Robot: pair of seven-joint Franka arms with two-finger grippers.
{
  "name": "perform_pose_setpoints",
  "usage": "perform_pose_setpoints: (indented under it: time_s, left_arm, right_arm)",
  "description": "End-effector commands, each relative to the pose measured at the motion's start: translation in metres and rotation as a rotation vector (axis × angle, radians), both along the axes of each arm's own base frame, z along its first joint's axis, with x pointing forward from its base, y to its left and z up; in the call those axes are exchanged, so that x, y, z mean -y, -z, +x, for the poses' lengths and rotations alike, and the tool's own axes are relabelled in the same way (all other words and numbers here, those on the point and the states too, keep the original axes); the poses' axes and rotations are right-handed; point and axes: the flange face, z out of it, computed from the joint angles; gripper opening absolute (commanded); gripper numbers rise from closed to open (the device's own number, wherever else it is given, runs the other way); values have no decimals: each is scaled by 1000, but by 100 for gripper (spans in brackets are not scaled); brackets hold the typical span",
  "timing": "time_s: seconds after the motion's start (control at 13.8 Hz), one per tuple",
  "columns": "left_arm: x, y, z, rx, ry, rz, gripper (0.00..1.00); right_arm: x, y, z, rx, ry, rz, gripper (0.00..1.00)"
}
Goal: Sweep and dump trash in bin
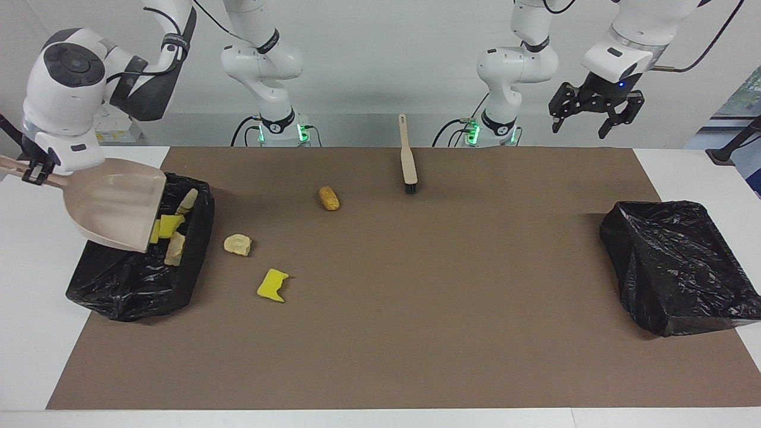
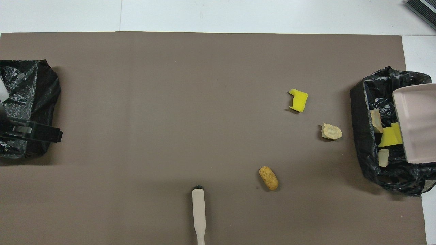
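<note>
My right gripper (image 1: 32,170) is shut on the handle of the beige dustpan (image 1: 119,208), which tilts mouth-down over the black-lined bin (image 1: 137,291) at the right arm's end. Several scraps lie in that bin under the pan's lip, among them a yellow sponge chunk (image 1: 170,224) and a tan lump (image 1: 175,249). Three scraps lie on the brown mat: a tan lump (image 1: 238,244) beside the bin, a yellow sponge chunk (image 1: 272,285), and an orange-brown lump (image 1: 329,198). My left gripper (image 1: 581,126) is open, empty and raised at the left arm's end.
The beige brush (image 1: 408,157) lies on the mat near the robots, bristles pointing away from them. A second black-lined bin (image 1: 672,267) stands at the left arm's end. In the overhead view the left gripper (image 2: 30,132) shows over this bin (image 2: 30,85).
</note>
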Motion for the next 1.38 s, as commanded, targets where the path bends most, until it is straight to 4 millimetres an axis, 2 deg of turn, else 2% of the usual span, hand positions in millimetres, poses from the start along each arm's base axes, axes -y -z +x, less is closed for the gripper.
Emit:
perform_pose_setpoints:
  time_s: [0.0,0.22,0.51,0.8,0.87,1.02,1.24,1.31]
  left_arm:
    - [-4,-8,15,-22,10,6,100]
    - [-4,-17,15,-4,11,11,100]
    - [-3,-17,13,-6,10,8,100]
    - [-4,-20,9,-9,9,11,100]
    - [-3,-19,10,-8,10,9,100]
    - [-4,-19,10,-6,9,11,100]
    - [-4,-20,10,-1,9,10,100]
    - [-4,-20,11,0,9,10,100]
  right_arm:
    - [-27,-2,6,17,-12,87,0]
    - [-59,8,10,95,83,219,0]
    - [-129,15,13,176,256,280,0]
    - [-197,29,8,266,530,368,0]
    - [-212,34,7,282,589,388,0]
    - [-243,55,2,299,735,416,0]
    - [-314,81,-1,346,973,449,0]
    - [-343,91,-4,362,1044,452,0]
